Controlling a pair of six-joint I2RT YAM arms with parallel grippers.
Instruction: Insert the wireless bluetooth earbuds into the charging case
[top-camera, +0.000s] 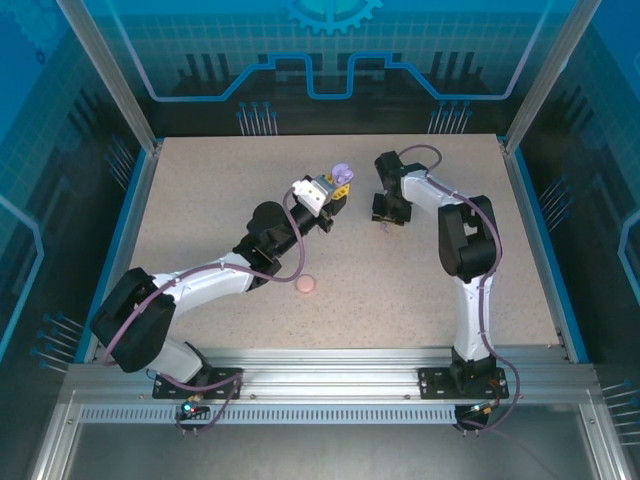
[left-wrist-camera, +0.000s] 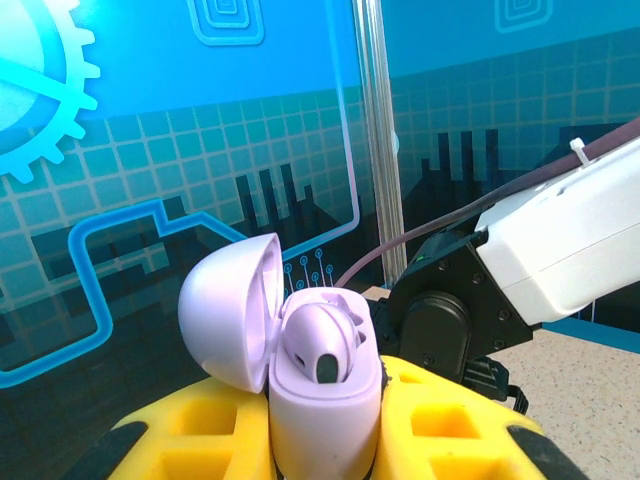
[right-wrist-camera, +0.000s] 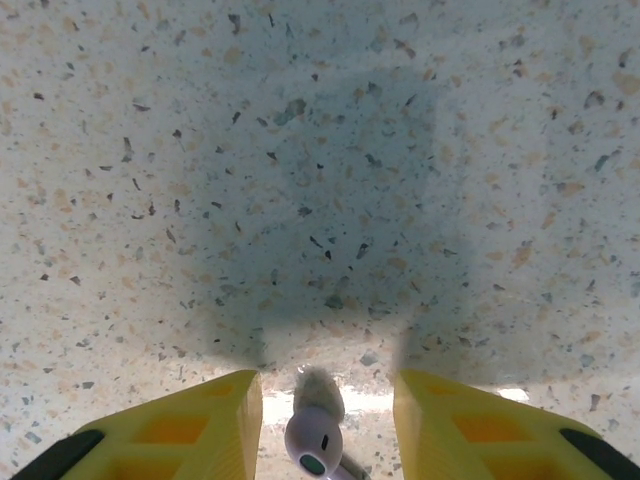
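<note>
- Right pincer (right-wrist-camera: 325, 395): jaws apart, straddling a purple earbud (right-wrist-camera: 313, 440) lying on the surface (right-wrist-camera: 320, 150), nothing gripped yet.
- Left pincer (left-wrist-camera: 320, 455), beyond: clamped on the open charging case (left-wrist-camera: 325, 415), one bud (left-wrist-camera: 318, 345) seated.
- Step, likely: picking the second bud; next, close, lift, align over the case's free socket.

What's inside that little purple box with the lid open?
One purple earbud sits in the open purple case. The rest of the inside is hidden behind that bud and the rim, so I cannot tell about a second.
</note>
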